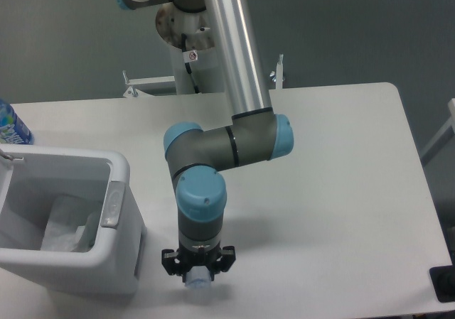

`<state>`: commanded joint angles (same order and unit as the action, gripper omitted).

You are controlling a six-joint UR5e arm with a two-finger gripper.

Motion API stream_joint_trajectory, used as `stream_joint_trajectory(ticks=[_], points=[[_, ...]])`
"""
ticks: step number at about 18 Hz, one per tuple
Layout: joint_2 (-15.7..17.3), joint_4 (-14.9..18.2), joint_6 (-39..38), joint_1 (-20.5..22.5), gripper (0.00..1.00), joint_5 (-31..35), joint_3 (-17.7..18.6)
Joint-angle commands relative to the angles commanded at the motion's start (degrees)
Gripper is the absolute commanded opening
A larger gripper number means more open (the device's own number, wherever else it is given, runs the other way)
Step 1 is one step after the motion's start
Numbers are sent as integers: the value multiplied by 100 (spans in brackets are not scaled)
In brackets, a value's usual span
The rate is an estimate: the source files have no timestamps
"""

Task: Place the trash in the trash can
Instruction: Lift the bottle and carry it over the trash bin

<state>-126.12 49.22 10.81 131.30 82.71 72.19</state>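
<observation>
In front of me lies the white table (341,191), its far right corner rounded and its surface smooth and matte. At the far left edge of my view stands a bottle with a blue label (10,125), cut off by the frame so only part of it shows; it sits at the table's back left. Behind the table's far edge two small metal brackets stick up, one to the left (134,86) and one to the right (278,71). Beyond them spreads a dull grey floor (355,28). Low in the right corner a dark block (444,283) juts in, too cropped to identify.
</observation>
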Motion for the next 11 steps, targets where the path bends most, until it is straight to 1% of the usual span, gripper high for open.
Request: stream_joint_trajectory(ticks=[3, 6, 9, 11], points=[[26, -105, -280, 220, 60, -131, -712], [123, -123, -676, 440, 60, -403, -1153], [386, -369, -782, 615, 60, -624, -1207], [606, -448, -932, 686, 60, -659, -1216]])
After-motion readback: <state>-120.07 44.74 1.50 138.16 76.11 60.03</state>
